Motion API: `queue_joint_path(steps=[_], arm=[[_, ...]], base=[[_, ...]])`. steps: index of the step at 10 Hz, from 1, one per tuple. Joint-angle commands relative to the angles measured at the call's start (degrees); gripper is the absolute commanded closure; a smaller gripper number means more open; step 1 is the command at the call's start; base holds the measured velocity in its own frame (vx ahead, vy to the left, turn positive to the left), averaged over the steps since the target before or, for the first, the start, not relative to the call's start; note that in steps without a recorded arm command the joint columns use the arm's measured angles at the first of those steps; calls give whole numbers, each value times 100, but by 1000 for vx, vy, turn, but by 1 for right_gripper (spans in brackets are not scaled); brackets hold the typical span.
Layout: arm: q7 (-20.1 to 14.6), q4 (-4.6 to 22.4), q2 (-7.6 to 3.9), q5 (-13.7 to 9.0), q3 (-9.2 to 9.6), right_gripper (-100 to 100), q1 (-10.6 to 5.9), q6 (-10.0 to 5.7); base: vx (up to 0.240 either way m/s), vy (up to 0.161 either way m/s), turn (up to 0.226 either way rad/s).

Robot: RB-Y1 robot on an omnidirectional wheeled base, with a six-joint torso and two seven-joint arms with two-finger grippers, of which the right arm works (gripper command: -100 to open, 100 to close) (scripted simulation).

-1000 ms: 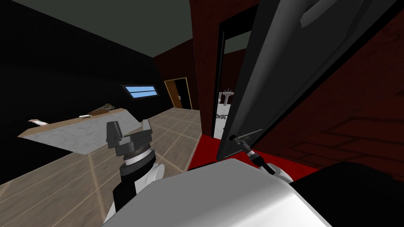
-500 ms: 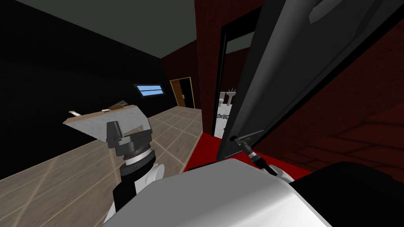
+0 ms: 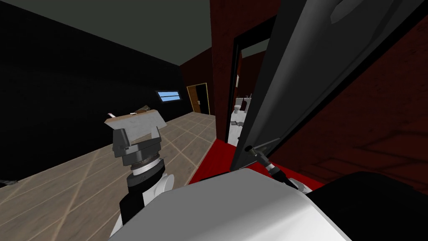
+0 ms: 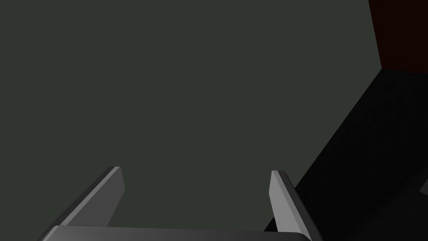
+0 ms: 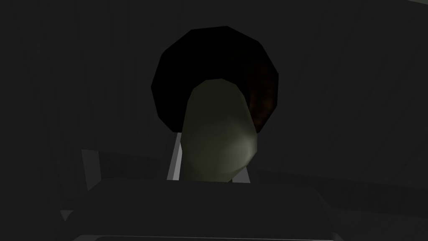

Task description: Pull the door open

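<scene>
Two tools: the right tool [image 5: 213, 163] pinches the pale lever handle [image 5: 217, 134] of the dark door [image 3: 288, 75], fingers [image 5: 174, 161] tight against it; the left tool [image 4: 196, 188] gapes wide, empty.

A pale-topped surface [image 3: 138, 122] (small clutter on it) stands on tiled floor [image 3: 83, 184] at ten o'clock; window [image 3: 169, 96] at eleven.

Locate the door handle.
Right wrist view: the pale olive rounded door handle sits between the jaws of the right gripper, against a black round plate on the dark grey door.
</scene>
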Motion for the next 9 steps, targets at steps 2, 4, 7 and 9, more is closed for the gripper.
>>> queue_joint_path(steps=[2, 4, 7, 9], arm=[[-17, 93, -67, -40, 6, 100, 46, -165], [-25, 73, -43, -30, 32, 100, 41, -154], [-46, 165, -58, -45, 71, 100, 23, -232], [-60, 233, -70, -56, 97, 100, 6, -294]], base=[[-213, -82, 176], [-156, -29, 76], [-171, -67, 158], [-212, -72, 165]])
